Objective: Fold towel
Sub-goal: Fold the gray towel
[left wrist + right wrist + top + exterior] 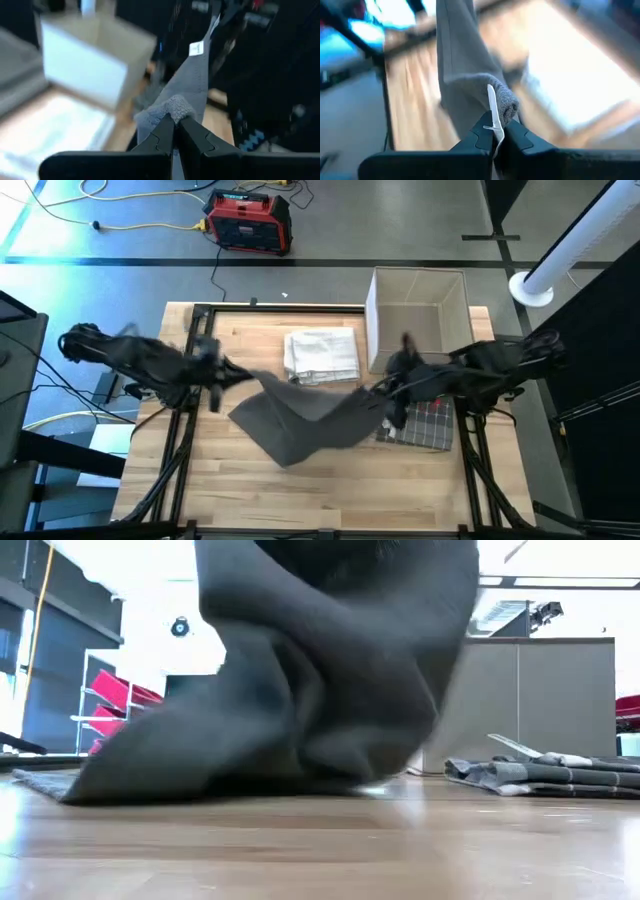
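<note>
The left gripper (174, 125) has its jaws closed tight on a bunched corner of the grey towel (300, 420), with a small white label showing farther along the hem. The right gripper (494, 131) is pinched the same way on the opposite corner, a white tag sticking out between the jaws. In the high view the left gripper (222, 372) sits toward the left side of the desk (240, 490) and the right gripper (392, 392) toward the right side, both lifted above the wood

Between them the towel hangs as a sagging span, its upper edge running left to right from one pair of jaws to the other, its lower part drooping toward the front edge of the desk and resting there, as the low view shows with cloth (300, 690) heaped on the wood. So the long axis lies across the desk, and each arm holds the end on its own side; neither is nearer the middle

Just behind the towel, toward the back edge, lies a folded white cloth (322, 356). A white box (418, 310) stands at the back right corner, and a plaid folded cloth (420, 425) lies beneath the right arm

My judgement: the coming fold depends on carrying this held edge over the resting part while keeping it stretched level between the two grips
</note>
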You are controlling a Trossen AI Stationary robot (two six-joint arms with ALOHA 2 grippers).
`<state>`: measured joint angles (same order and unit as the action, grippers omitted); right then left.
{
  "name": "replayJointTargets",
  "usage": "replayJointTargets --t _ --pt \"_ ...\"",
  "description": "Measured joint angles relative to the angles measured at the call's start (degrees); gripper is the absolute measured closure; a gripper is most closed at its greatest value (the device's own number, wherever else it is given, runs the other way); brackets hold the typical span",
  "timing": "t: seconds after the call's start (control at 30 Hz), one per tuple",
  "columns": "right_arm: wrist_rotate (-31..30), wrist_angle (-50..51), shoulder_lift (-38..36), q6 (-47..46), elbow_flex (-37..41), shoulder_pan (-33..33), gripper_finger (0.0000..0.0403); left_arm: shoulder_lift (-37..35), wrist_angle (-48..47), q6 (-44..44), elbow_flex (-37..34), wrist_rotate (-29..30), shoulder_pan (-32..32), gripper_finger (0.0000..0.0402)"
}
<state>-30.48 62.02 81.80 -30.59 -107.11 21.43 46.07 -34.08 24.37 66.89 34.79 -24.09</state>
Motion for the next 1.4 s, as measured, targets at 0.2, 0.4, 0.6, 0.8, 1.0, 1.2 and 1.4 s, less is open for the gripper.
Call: replayJointTargets --t 0.2,0.4,0.6,0.8,1.0,1.2,1.4 --pt "-8.6 -10.0 0.0 19.4 -7.1 -0.5 0.0403 0.0 7.0 -16.0 8.6 5.4 -1.2 0.04" --pt "2.8 -25.5 0.0 31.5 -10.9 -0.5 0.0403 0.0 17.5 -25.7 14.7 -2.3 -1.7 0.04" --pt "12.5 -35.3 0.1 37.2 -11.3 5.1 0.0403 1.5 27.6 -28.9 15.2 -16.2 -4.7 0.04" --pt "16.3 -45.3 0.4 43.9 -11.3 12.2 0.0403 6.5 38.5 -35.3 16.7 -21.3 -9.4 0.04" --pt "17.5 -50.4 0.7 49.0 -11.3 19.3 0.0403 13.8 36.8 -40.1 25.3 -21.3 -16.3 0.04" --pt "16.8 -51.1 1.9 51.4 -11.3 25.3 0.0403 22.2 32.2 -47.9 35.7 -15.0 -24.9 0.04" --pt "11.6 -55.3 4.1 59.8 -11.3 31.4 0.0403 29.7 30.4 -57.6 45.1 -3.9 -32.7 0.04"
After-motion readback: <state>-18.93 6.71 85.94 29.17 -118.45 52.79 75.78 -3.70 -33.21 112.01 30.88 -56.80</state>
